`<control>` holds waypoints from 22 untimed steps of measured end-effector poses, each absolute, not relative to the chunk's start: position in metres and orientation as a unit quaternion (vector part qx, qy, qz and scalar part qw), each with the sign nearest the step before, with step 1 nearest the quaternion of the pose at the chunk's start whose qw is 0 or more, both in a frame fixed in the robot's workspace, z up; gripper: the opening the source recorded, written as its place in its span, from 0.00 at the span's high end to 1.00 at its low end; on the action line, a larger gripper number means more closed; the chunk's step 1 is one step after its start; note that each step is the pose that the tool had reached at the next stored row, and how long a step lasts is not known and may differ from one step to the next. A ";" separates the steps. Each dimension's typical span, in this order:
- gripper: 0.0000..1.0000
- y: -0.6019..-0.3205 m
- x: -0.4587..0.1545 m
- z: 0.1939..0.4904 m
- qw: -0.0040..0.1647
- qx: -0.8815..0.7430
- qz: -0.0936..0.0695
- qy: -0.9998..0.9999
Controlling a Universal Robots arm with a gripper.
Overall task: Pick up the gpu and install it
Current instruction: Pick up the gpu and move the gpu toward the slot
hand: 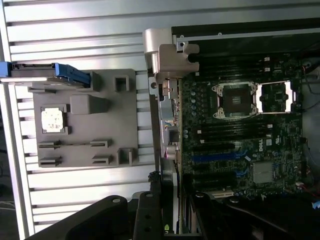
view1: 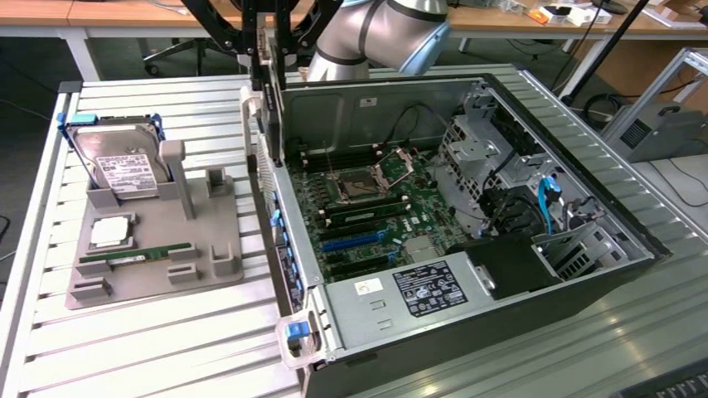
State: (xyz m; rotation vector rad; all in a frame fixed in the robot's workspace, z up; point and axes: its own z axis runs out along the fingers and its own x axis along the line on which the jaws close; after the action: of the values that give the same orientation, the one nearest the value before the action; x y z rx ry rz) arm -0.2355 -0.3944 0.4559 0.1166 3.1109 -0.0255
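gpu (view1: 272, 76) gripped, up over the pc case (view1: 531, 323)

My gripper (view1: 269, 46) is clamped narrow on the card, which hangs upright and edge-on. It's above the case's wall on the exterior view's left, w/ the motherboard (view1: 376, 207) just beside and below. Hard drive (view1: 124, 170) sits in the grey holder (view1: 155, 274).

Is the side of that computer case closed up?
No, the computer case lies with its side open, and the green motherboard inside shows plainly.
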 end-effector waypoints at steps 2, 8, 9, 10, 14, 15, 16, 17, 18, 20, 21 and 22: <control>0.73 -0.395 -0.235 0.456 0.014 0.037 -0.008 0.999; 0.73 -0.395 -0.231 0.454 0.014 0.037 -0.008 0.999; 0.73 -0.395 -0.231 0.454 0.014 0.037 -0.008 0.999; 0.73 -0.395 -0.230 0.454 0.014 0.037 -0.008 0.999; 0.73 -0.395 -0.228 0.453 0.014 0.037 -0.008 0.999; 0.73 -0.396 -0.228 0.453 0.014 0.037 -0.008 0.999; 0.73 -0.396 -0.227 0.453 0.014 0.037 -0.008 0.999; 0.73 -0.396 -0.227 0.453 0.014 0.037 -0.008 0.999; 0.73 -0.396 -0.226 0.452 0.014 0.037 -0.008 0.999; 0.73 -0.396 -0.225 0.452 0.014 0.037 -0.008 0.999; 0.73 -0.396 -0.224 0.452 0.014 0.037 -0.008 0.999; 0.73 -0.396 -0.224 0.452 0.014 0.037 -0.008 0.999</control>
State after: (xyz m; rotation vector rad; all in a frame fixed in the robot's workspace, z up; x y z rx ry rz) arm -0.2236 -0.3960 0.4518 0.1166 3.1109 -0.0258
